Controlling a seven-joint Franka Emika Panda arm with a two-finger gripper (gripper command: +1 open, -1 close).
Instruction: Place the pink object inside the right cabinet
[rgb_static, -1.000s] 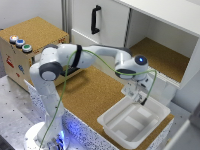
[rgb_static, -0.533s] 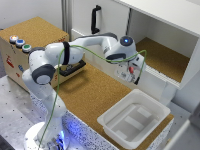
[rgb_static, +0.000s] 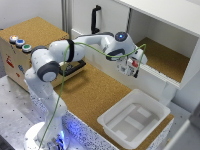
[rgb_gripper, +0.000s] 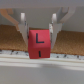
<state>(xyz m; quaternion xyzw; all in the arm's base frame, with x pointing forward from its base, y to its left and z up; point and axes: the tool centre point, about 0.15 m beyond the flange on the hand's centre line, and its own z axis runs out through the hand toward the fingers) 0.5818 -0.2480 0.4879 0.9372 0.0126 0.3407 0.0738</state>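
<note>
A cork-brown tabletop (rgb_static: 92, 92) fills the middle. A pale wall (rgb_static: 30, 12) rises at the far left, and a speckled grey metal base plate (rgb_static: 12, 117) lies near left.

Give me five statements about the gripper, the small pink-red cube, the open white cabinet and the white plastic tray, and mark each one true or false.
1. The gripper holds the small pink-red cube between its jaws. True.
2. The cube lies in the white plastic tray. False: the tray holds no cube; it is off the surface in the gripper.
3. The gripper is near the front edge of the open white cabinet with the cork-brown floor. True.
4. The cube already rests on the cabinet floor. False: it is held at the opening, not set down.
5. A black mark shows on the cube's face in the wrist view. True.
</note>
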